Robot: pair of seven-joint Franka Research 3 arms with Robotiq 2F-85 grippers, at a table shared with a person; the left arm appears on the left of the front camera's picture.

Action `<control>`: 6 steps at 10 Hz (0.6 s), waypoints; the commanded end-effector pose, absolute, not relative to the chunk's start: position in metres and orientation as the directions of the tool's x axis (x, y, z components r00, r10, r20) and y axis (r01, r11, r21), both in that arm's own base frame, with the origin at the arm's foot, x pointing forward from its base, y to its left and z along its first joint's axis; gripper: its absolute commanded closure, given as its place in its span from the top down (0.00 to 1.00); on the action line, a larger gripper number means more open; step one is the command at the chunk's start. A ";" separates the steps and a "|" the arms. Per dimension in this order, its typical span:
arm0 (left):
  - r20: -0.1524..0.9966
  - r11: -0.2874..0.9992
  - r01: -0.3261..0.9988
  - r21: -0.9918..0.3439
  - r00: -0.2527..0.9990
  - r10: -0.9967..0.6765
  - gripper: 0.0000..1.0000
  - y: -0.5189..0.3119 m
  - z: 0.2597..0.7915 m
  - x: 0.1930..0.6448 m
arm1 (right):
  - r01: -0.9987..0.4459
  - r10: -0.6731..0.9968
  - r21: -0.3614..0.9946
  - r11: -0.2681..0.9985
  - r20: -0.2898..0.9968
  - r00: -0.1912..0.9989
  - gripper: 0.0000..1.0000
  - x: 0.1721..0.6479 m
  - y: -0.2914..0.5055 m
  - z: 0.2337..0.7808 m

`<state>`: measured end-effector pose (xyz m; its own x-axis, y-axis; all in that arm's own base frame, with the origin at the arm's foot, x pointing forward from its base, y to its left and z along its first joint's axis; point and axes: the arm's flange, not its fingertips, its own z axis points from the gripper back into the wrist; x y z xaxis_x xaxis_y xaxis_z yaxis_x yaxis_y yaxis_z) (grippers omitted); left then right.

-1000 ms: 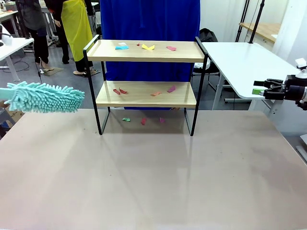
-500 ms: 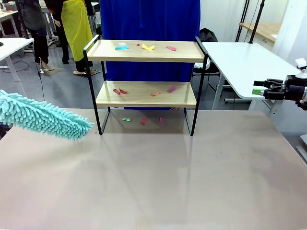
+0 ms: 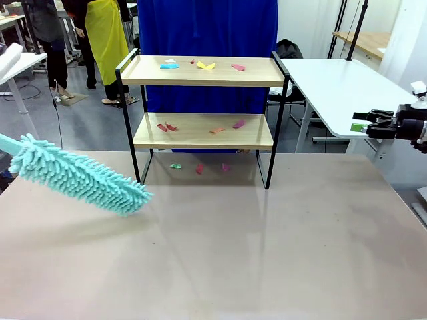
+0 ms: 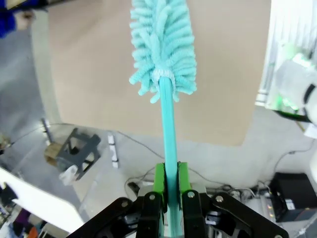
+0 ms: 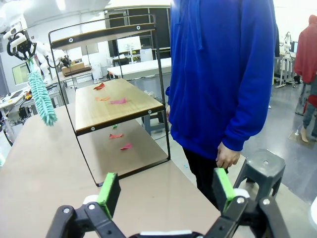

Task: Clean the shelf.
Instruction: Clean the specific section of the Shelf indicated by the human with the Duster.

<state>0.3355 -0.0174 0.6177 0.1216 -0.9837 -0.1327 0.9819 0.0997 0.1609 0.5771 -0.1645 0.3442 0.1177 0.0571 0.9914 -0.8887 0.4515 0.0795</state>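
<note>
Fluffy duster (image 3: 80,177) low on the left, near the shelf (image 3: 200,142)
Left claw (image 4: 171,177) pinches its stick tight; right claw (image 5: 166,191) stands wide open, empty.

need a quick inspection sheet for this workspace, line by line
surface: table bare apart from the shelf and scraps
job's things: shelf upright at the far side; duster left of it, tip tilted down toward the table
clutter: paper scraps on the top board, the lower board and the table under the shelf
grippers: left gripper jaws shut on the duster handle; right gripper jaws open, empty
cables: cable on the floor beside the table
surroundings: person in blue behind the shelf; stool; side table
</note>
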 end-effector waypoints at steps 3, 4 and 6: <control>-0.160 0.087 0.982 0.168 0.114 -0.981 0.13 -0.015 0.621 0.329 | -0.891 0.061 0.066 0.449 0.993 0.104 1.00 0.576 -0.162 0.346; -0.160 0.087 0.982 0.168 0.114 -0.981 0.13 -0.015 0.621 0.329 | -0.891 0.061 0.066 0.449 0.993 0.104 1.00 0.576 -0.162 0.346; -0.160 0.087 0.982 0.168 0.114 -0.981 0.13 -0.015 0.621 0.329 | -0.891 0.061 0.066 0.449 0.993 0.104 1.00 0.576 -0.162 0.346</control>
<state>0.3321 -0.0183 0.6202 0.1220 -0.9817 -0.1463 0.9812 0.0971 0.1667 0.5772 -0.1644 0.3442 0.1176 0.0571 0.9914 -0.8888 0.4514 0.0795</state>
